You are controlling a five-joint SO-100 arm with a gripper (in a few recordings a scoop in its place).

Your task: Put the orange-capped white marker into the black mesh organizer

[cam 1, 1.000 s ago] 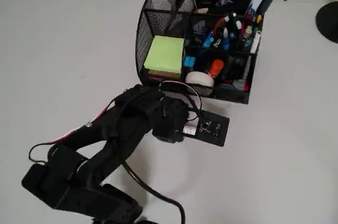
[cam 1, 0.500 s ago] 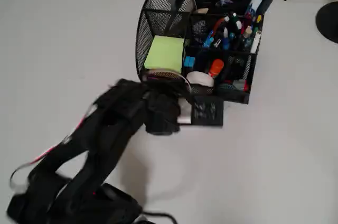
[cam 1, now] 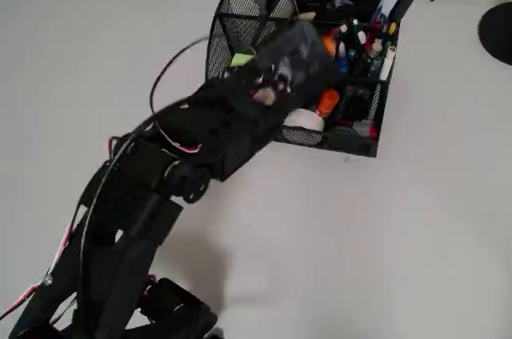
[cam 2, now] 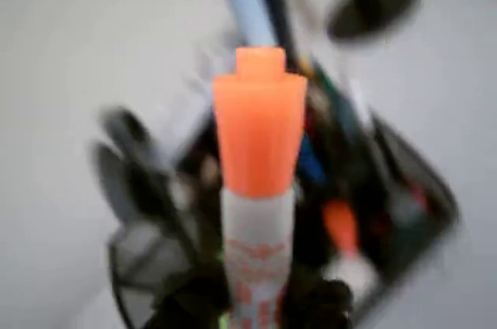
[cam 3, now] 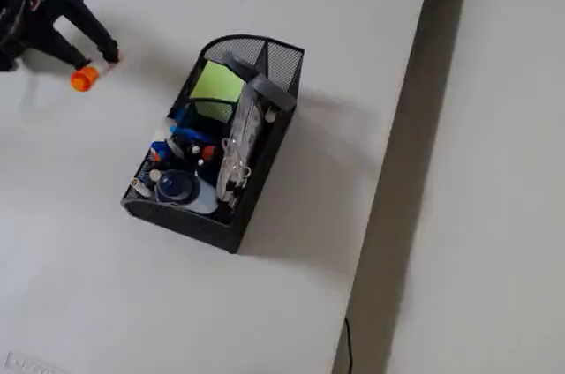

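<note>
In the wrist view my gripper (cam 2: pixel 256 302) is shut on the orange-capped white marker (cam 2: pixel 257 255). The cap points away from me toward the blurred black mesh organizer (cam 2: pixel 392 212). A fixed view has the gripper (cam 3: pixel 99 60) at the upper left, holding the marker (cam 3: pixel 86 78) cap-down, left of the organizer (cam 3: pixel 281 63) and apart from it. Seen from overhead, the raised arm and gripper (cam 1: pixel 280 75) are blurred and cover the left part of the organizer (cam 1: pixel 352 137); the marker's orange cap shows past the gripper there.
The organizer holds a green sticky-note pad (cam 3: pixel 214 83), several pens (cam 1: pixel 360 43), a tape roll (cam 1: pixel 304 120) and a short orange item (cam 1: pixel 328 102). A black round base (cam 1: pixel 498 31) stands at the far right. The table's edge (cam 3: pixel 415 83) runs down the right of the fixed view.
The arm has risen from the table in front of the organizer and swung up and toward it; it now covers the sticky-note compartment in the overhead view.
</note>
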